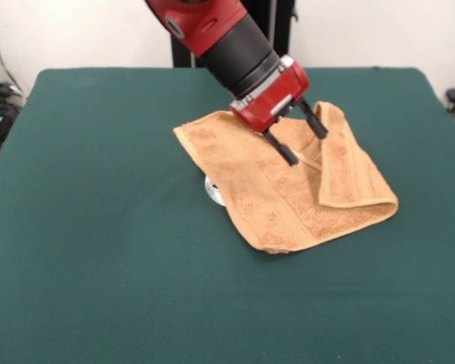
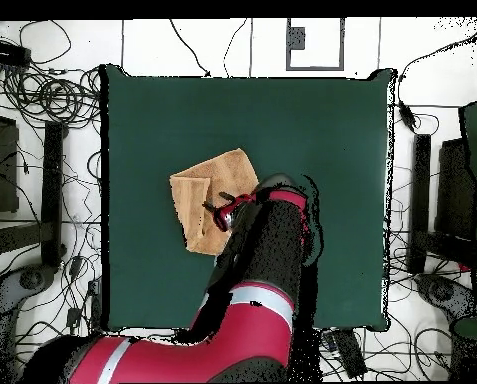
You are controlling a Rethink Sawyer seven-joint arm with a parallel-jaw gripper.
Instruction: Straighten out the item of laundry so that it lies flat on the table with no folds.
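Observation:
The golden-tan towel point(image 1: 265, 197) lies near the middle of the dark green table point(image 1: 98, 227). Its right part is folded over onto itself as a long flap point(image 1: 349, 171), and the rest lies spread out. A small whitish bit point(image 1: 214, 189), possibly the tag, peeks from under its left edge. My gripper point(image 1: 306, 148) hangs tilted just over the towel's far part, next to the flap's inner edge. It is open and empty, with both black fingers apart. In the overhead view the towel point(image 2: 207, 190) lies left of centre, with the gripper point(image 2: 222, 212) at its near right side.
The red and black arm point(image 1: 227, 34) comes down from the far side over the towel's far corner. In the overhead view the arm point(image 2: 267, 270) covers the table's near middle. Cables and stands lie beyond the table's edges point(image 2: 42, 100).

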